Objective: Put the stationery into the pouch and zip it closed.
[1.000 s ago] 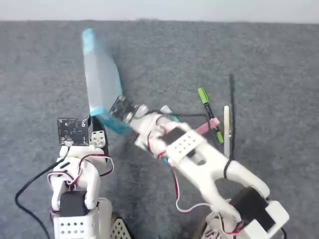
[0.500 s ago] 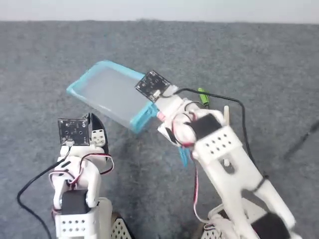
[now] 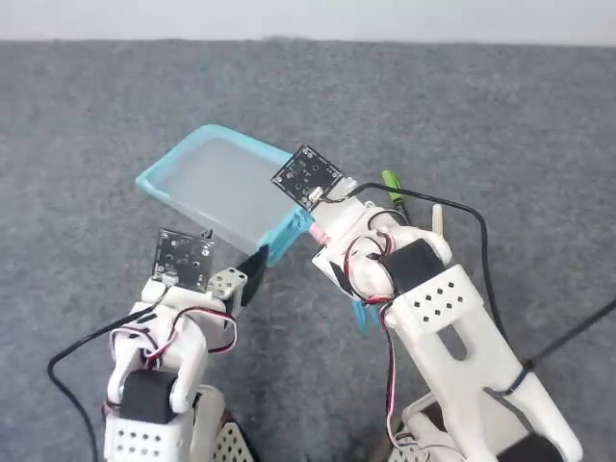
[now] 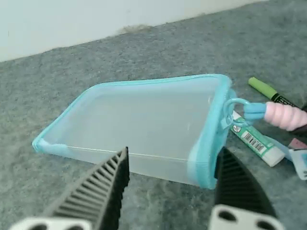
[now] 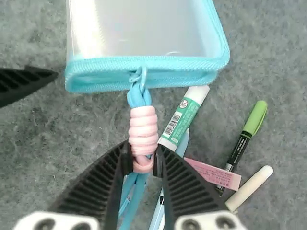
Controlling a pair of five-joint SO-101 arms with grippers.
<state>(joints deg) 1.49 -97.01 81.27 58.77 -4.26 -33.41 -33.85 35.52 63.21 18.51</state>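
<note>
Pouch (image 3: 217,183) newly flat at upper left; right gripper (image 5: 142,154) clamping pink pull (image 5: 142,129). Left gripper (image 4: 175,160) further to the right now, spread wide, likely bracing next.

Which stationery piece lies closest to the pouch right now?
The white tube with the green label: its cap end reaches the pouch's blue zipper edge. The green marker, pink eraser and white stick lie farther off.

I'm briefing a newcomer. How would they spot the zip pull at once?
Start at the clear, blue-edged pouch on the grey carpet. From its short end a blue loop leads to the zip pull, pinched in the right gripper. It is the only ribbed pink cylinder; the pink strip nearby is flat.
</note>
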